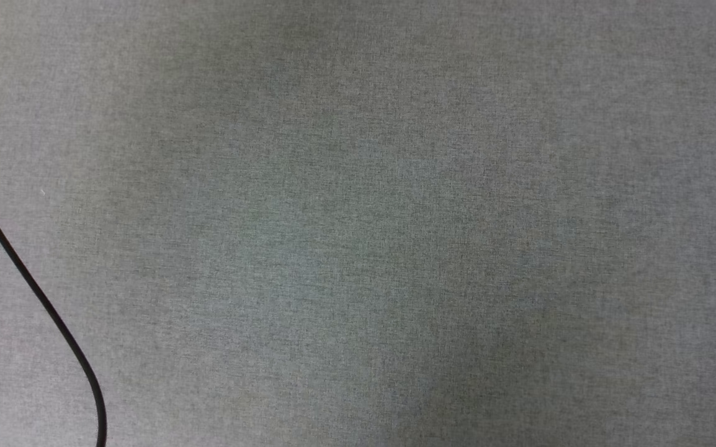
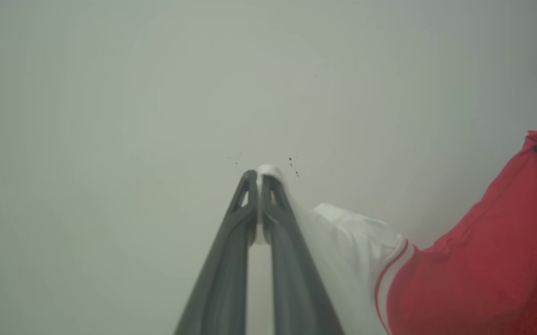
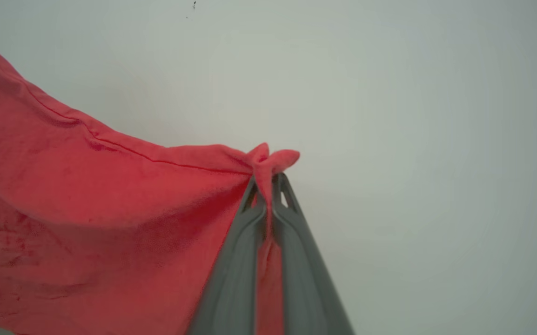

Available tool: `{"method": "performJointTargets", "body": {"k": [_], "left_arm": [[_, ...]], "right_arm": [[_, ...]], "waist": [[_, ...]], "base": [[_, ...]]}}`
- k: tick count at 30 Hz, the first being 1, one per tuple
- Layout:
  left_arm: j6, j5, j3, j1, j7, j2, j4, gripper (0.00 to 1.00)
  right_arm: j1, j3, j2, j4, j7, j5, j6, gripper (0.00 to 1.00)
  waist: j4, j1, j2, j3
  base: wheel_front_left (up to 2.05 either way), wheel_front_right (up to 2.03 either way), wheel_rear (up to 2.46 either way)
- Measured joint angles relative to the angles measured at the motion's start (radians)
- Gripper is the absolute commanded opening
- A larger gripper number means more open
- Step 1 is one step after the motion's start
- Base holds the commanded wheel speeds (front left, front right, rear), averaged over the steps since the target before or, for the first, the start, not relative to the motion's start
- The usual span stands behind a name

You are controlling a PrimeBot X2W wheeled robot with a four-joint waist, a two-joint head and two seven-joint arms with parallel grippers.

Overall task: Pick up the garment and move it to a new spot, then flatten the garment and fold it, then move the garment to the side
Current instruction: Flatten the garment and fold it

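Head view: a black cable (image 1: 23,266) crosses the lower-left corner of a grey woven surface (image 1: 395,217).

Left wrist view: the left tool (image 2: 260,179) has its fingers pressed together on a fold of white sleeve. From this grip the garment (image 2: 473,274) runs to that view's right, first the sleeve, then the red-and-white striped trim, then the red body.

Right wrist view: the right tool (image 3: 271,184) is clamped on a bunched red edge, with a small twist of cloth poking above the fingertips. The red body spreads to that view's left against a pale background.

The red, white-sleeved garment (image 3: 87,200) hangs stretched between two pinched corners.
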Motion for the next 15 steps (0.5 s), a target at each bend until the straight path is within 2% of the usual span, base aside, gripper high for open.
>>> {"method": "performJointTargets", "body": {"k": [6, 15], "left_arm": [[-0.003, -0.038, -0.051, 0.068, -0.029, -0.010, 0.050, 0.00], [-0.002, -0.097, -0.090, 0.379, -0.048, 0.002, 0.010, 0.00]], "right_arm": [[0.049, 0.094, 0.007, 0.062, -0.051, 0.039, 0.000, 0.00], [0.299, 0.212, 0.010, 0.095, -0.154, 0.155, 0.000, 0.00]], "waist": [[0.003, 0.0000, 0.0000, 0.011], [-0.002, -0.0001, 0.0000, -0.035]], "base": [[0.00, 0.00, 0.00], [0.00, 0.00, 0.00]]}}
